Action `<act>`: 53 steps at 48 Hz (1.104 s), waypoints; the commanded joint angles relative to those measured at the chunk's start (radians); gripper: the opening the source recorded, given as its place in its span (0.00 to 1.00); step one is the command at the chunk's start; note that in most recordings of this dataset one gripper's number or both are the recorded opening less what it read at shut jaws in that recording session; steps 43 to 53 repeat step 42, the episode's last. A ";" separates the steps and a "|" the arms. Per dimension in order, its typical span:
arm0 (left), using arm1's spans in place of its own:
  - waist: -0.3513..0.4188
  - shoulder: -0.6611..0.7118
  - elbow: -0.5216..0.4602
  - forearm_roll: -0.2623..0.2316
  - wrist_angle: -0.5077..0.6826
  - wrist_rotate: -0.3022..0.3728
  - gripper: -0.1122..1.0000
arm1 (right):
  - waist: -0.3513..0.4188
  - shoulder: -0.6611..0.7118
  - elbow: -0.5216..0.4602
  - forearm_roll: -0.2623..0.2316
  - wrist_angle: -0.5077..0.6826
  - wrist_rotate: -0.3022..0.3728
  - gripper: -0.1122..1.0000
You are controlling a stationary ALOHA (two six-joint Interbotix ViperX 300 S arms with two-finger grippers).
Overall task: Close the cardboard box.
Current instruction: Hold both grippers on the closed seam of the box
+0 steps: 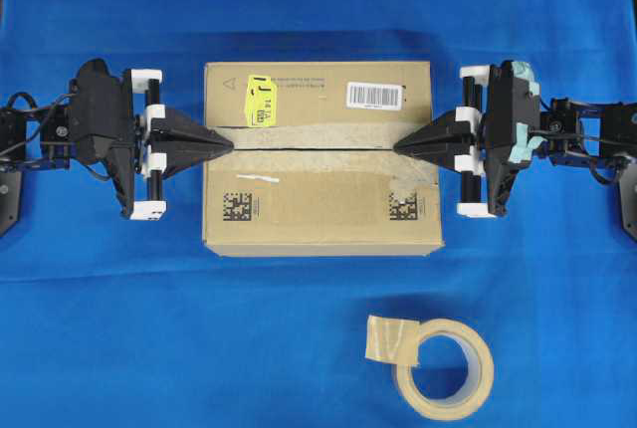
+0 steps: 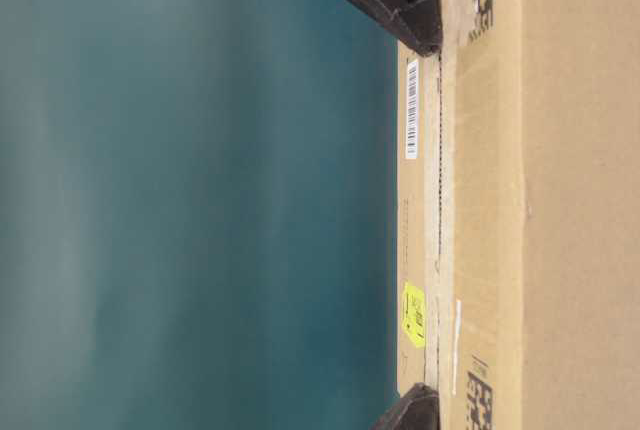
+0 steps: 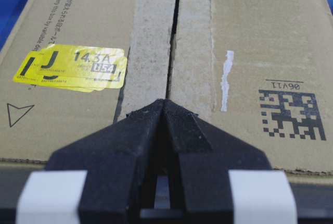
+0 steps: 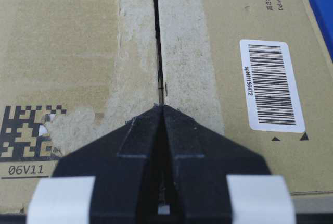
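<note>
The cardboard box (image 1: 318, 109) lies mid-table with its two long flaps folded flat, meeting at a narrow seam (image 1: 318, 148) lined with old tape residue. It bears a yellow sticker (image 1: 260, 101), a white barcode label (image 1: 374, 96) and black square codes (image 1: 236, 208). My left gripper (image 1: 229, 144) is shut, its tip over the seam's left end. My right gripper (image 1: 398, 146) is shut too, its tip over the seam's right end. Each wrist view shows closed jaws (image 3: 165, 101) (image 4: 160, 107) pointing along the seam, holding nothing.
A roll of beige packing tape (image 1: 443, 368) with a loose end lies on the blue cloth (image 1: 149, 328) in front of the box, right of centre. Blue cloth covers the table all around.
</note>
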 commanded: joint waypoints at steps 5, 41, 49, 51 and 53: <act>-0.006 -0.005 -0.006 -0.002 -0.006 0.000 0.10 | -0.014 -0.003 -0.006 0.005 -0.006 0.002 0.10; -0.014 -0.005 -0.008 -0.002 -0.006 -0.002 0.10 | -0.012 -0.003 -0.005 0.005 -0.006 0.002 0.10; -0.015 -0.003 -0.009 -0.002 -0.006 -0.002 0.10 | -0.014 -0.003 -0.005 0.005 -0.006 0.002 0.10; -0.015 -0.003 -0.009 -0.002 -0.006 -0.002 0.10 | -0.014 -0.003 -0.005 0.005 -0.006 0.002 0.10; -0.015 -0.003 -0.009 -0.002 -0.006 -0.002 0.10 | -0.014 -0.003 -0.005 0.005 -0.006 0.002 0.10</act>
